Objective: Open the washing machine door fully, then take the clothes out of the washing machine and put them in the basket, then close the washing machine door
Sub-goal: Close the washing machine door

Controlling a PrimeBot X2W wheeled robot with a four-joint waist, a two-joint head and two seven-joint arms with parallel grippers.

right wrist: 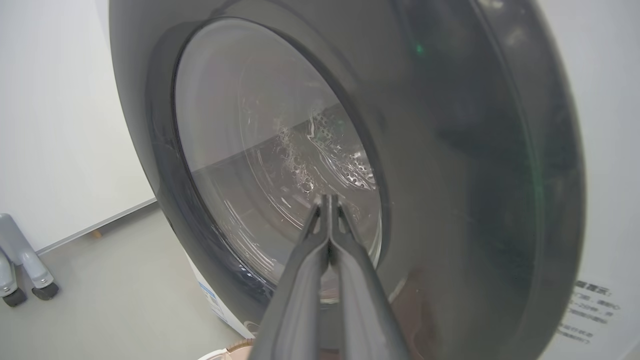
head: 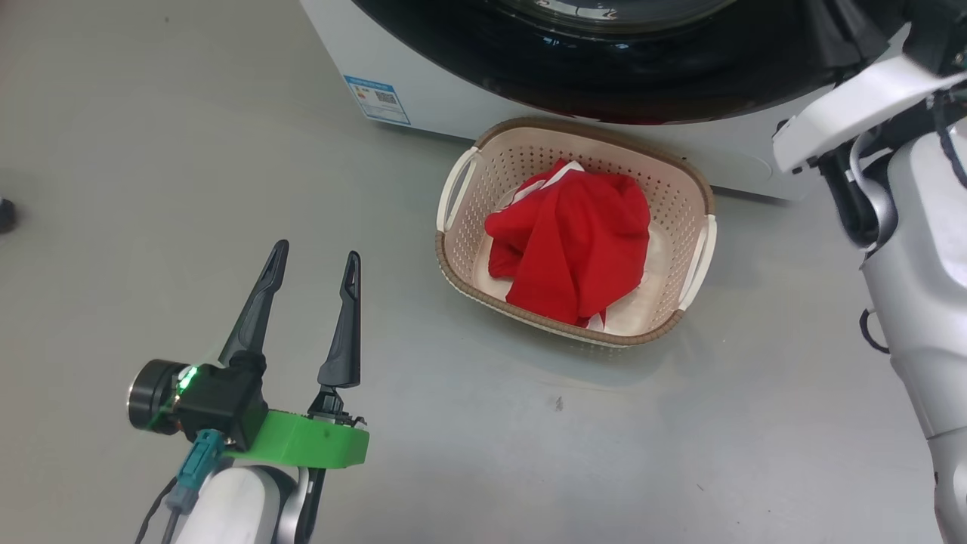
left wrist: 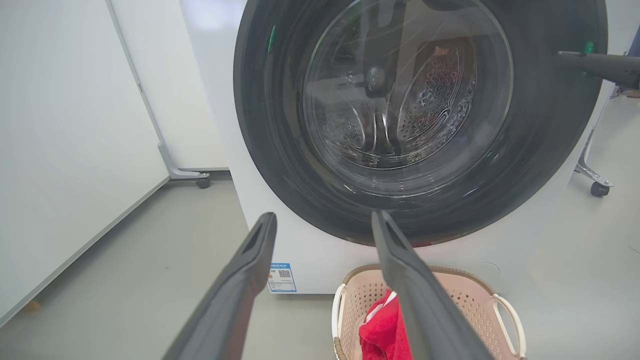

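The red clothes (head: pixel 574 242) lie in a crumpled heap in the cream basket (head: pixel 684 196), which stands on the floor just before the white washing machine (head: pixel 453 102). Its round black door (left wrist: pixel 280 150) lies swung against the machine's front, with the steel drum showing through the glass. My left gripper (head: pixel 316 253) hovers open and empty over the floor, left of the basket. My right gripper (right wrist: pixel 327 199) is shut on nothing, its tips close to the door (right wrist: pixel 450 150). In the left wrist view it (left wrist: pixel 595 66) reaches in at the door's right rim; I cannot tell whether it touches.
A blue label (head: pixel 376 98) sits low on the machine's front. White panels on castor feet (left wrist: pixel 202 182) stand to the machine's left, and another castor (left wrist: pixel 600 189) to its right. A small dark object (head: pixel 6 215) lies at the floor's left edge.
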